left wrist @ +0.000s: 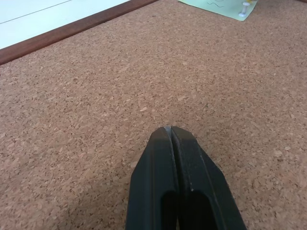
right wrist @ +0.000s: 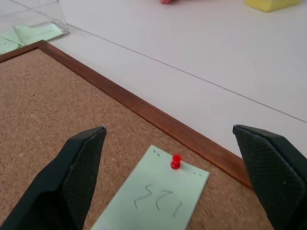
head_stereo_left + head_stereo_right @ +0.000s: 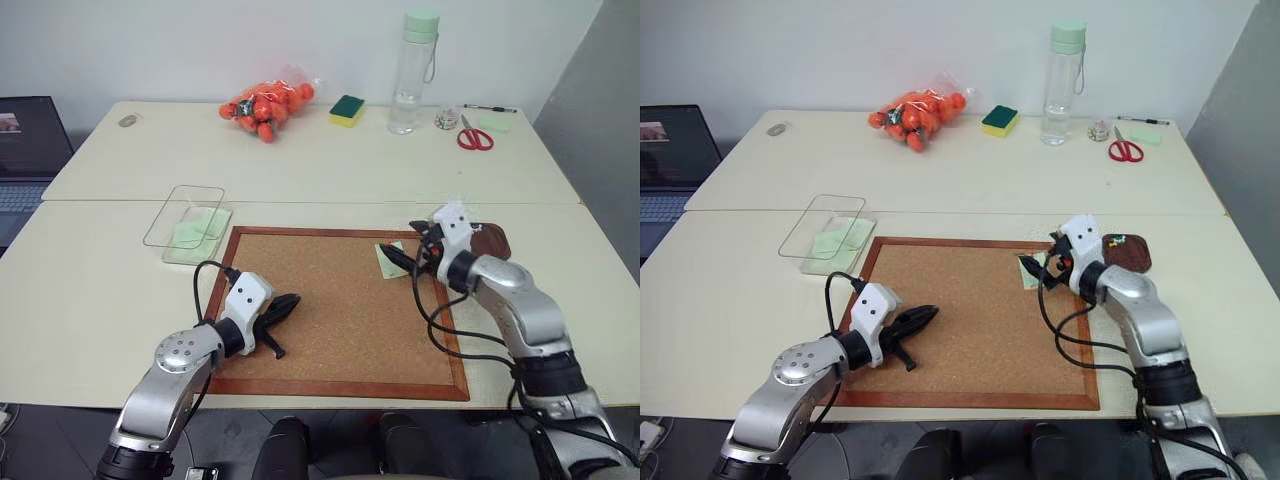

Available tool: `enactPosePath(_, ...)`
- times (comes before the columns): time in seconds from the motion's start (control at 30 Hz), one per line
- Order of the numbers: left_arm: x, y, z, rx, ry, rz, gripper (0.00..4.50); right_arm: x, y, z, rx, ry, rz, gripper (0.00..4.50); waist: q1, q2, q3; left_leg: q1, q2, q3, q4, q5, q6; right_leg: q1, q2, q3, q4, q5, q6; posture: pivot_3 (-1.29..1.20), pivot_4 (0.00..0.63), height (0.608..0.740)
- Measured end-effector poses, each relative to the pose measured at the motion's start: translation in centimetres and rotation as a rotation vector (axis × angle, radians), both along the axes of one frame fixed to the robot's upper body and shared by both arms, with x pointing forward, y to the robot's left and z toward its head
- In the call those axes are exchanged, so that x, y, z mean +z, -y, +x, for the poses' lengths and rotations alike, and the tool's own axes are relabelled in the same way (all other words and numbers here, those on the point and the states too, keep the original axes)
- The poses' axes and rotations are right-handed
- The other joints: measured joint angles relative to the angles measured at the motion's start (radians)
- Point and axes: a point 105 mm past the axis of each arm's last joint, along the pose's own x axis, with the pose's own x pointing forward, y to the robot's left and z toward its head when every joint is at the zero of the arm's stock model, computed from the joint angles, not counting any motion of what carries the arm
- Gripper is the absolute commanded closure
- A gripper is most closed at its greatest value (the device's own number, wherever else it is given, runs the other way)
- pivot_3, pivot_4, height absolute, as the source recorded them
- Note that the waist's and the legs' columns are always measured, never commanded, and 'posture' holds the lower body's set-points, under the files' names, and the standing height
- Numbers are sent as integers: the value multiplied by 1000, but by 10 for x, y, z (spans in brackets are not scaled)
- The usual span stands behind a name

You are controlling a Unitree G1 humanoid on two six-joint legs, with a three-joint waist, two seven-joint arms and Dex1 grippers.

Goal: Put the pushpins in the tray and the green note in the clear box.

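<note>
The green note [image 2: 153, 196] lies on the cork board [image 3: 340, 310] near its far right corner, with a red pushpin [image 2: 176, 161] stuck in its top edge. A white pushpin [image 1: 244, 8] stands on the note's other end. My right gripper [image 3: 408, 246] hovers open just over the note, one finger on each side of it. The brown tray [image 3: 1137, 262] sits just behind that gripper, off the board, with small coloured specks in it. My left gripper [image 3: 286, 306] is shut on nothing, low over the board's near left part. The clear box [image 3: 190, 222] stands past the board's far left corner.
Pale green papers lie inside the clear box. At the back of the table are a bag of oranges [image 3: 265, 105], a yellow-and-green sponge [image 3: 347, 110], a tall water bottle [image 3: 415, 70] and red scissors [image 3: 475, 136]. A laptop [image 3: 25, 150] sits at the far left.
</note>
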Motion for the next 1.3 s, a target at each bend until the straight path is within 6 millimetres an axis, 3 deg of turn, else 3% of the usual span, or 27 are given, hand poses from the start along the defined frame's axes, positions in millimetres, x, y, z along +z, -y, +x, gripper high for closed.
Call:
enactPosePath(0.23,0,3,-2,11,7,1,4462,-18,-4,3,15,-29,-85,0,0,0,0,0,-1,0,0,0,0,0,-4,0,0,0,0,0,150,740)
enactPosePath(0.33,0,3,-1,15,9,4,4500,-23,-4,5,6,-39,-83,437,0,0,0,0,-1,0,0,0,0,0,-4,-1,0,0,1,0,150,740)
enactPosePath(0.97,0,3,-1,16,13,9,4500,-33,3,14,-26,-35,-119,4390,0,0,0,0,-1,0,0,0,0,0,-4,-1,0,0,1,0,150,740)
enactPosePath(1.3,0,4,-1,13,20,13,4500,-31,2,14,-13,-8,-124,4448,0,0,0,0,-1,0,0,0,0,0,-4,-1,0,0,1,0,150,740)
